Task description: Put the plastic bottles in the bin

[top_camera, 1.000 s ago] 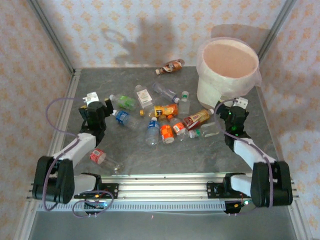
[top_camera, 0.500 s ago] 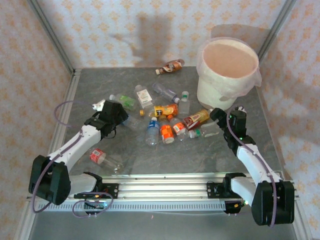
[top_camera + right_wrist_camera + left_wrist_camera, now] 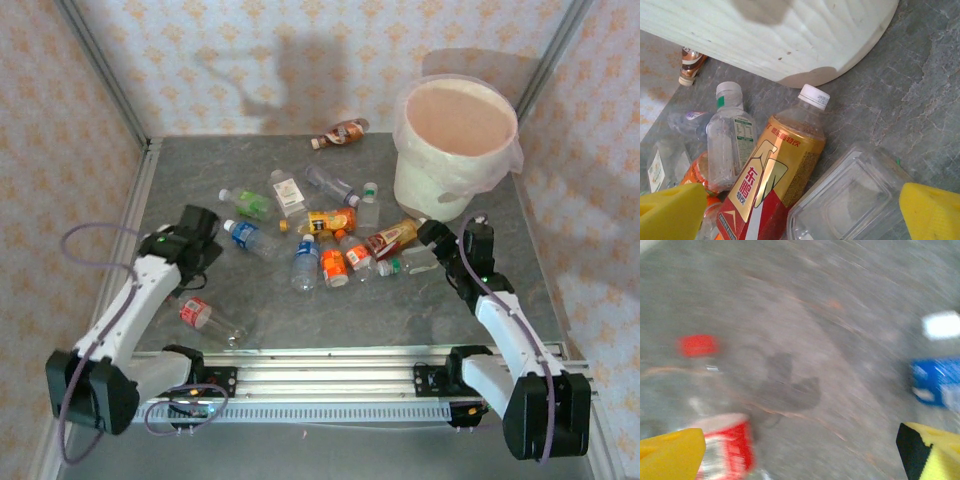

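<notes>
While both hang open and empty: left gripper point(image 3: 800, 455) by red-labelled clear plastic bottle point(image 3: 732, 447), right gripper point(image 3: 800, 212) beside cream-white round plastic bin point(image 3: 790, 35).

A grey, stone-veined surface point(image 3: 330, 310) is stretching between walls that are wearing pale wallpaper point(image 3: 250, 60) with small orange motifs. Slanted metal posts point(image 3: 103, 70) are rising from its far corners, and aluminium rails point(image 3: 330, 368) are running along its near edge. A clear plastic bottle point(image 3: 850, 200) is lying flat on the surface toward the right edge. A dark shadow point(image 3: 790, 387) is showing on the grey top in the blurred left wrist view.
</notes>
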Controlling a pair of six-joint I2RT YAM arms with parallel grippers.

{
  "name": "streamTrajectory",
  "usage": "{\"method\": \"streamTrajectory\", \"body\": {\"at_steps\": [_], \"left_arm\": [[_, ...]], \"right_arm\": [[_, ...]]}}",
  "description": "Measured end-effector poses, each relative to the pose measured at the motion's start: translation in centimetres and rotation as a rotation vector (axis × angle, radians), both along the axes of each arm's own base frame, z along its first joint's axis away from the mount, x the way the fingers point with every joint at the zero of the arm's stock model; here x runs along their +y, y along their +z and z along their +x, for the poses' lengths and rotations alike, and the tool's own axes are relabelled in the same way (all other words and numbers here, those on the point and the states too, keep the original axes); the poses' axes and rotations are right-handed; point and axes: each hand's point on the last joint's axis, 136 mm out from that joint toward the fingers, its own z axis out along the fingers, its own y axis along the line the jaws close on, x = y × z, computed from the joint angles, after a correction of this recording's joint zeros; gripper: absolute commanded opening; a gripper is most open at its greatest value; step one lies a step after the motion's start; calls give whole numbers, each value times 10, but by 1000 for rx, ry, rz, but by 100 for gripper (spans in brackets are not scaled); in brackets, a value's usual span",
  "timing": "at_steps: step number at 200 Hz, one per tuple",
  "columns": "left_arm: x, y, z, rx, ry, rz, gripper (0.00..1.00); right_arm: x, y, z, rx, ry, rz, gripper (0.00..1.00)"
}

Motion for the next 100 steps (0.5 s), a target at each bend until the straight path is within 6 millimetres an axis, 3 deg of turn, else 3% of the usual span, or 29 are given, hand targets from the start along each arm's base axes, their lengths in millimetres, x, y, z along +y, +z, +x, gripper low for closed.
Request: {"method": "streamTrajectory", "body": {"at_steps": [18, 37, 100], "left_arm": [[29, -15, -39, 53, 129, 12, 100], [29, -34, -56, 92, 156, -29, 100], [13, -78, -36, 172, 151, -134, 100]], "right_arm": [[0, 2, 0, 2, 10, -14, 99], [0, 2, -1, 3, 19, -28, 99], [-1, 6, -5, 10, 37, -57, 99]]}}
